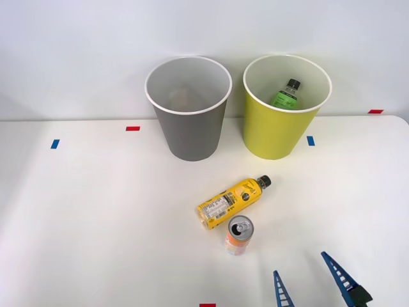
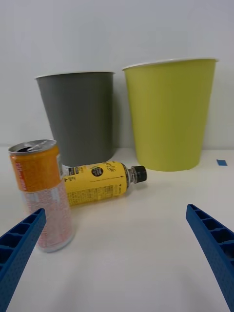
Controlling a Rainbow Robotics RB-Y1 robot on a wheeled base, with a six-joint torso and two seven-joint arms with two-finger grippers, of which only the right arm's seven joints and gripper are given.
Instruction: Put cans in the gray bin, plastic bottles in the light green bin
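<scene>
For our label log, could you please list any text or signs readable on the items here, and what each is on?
Nothing reads clearly.
yellow bottle: black round logo and script lettering, too blurred to read.
can: small print on its pale lower half, illegible.
green-labelled bottle in the light green bin: too small.

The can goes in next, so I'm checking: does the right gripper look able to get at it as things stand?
Probably yes. The right gripper is open, with bare table between it and the upright can. The yellow bottle lies close behind the can, on its far side, not in the path.
</scene>
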